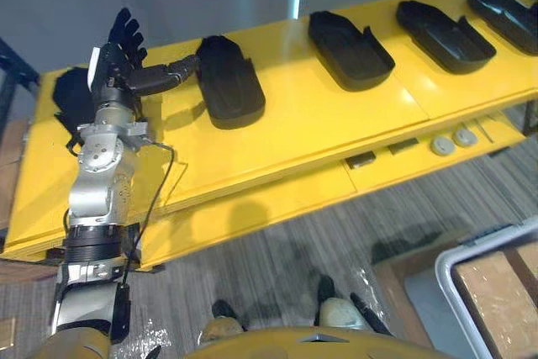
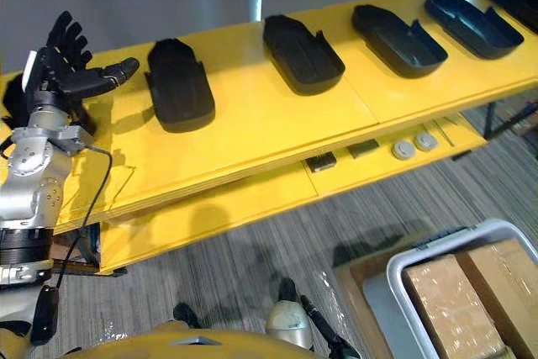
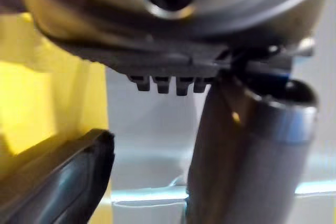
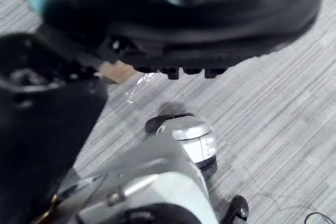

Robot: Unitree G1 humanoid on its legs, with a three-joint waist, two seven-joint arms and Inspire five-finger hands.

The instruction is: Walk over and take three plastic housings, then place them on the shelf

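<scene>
The left hand (image 1: 118,55) hovers over the bench (image 1: 319,128), fingers straight and spread, holding nothing. The nearest plastic housing (image 1: 227,81) lies just beside its thumb tip, long axis roughly parallel to the fingers. The right hand (image 4: 184,14) hangs over the floor, well apart.

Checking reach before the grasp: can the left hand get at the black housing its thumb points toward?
Probably yes: the left hand hovers open beside the housing, thumb close to its edge, nothing between them.
</scene>
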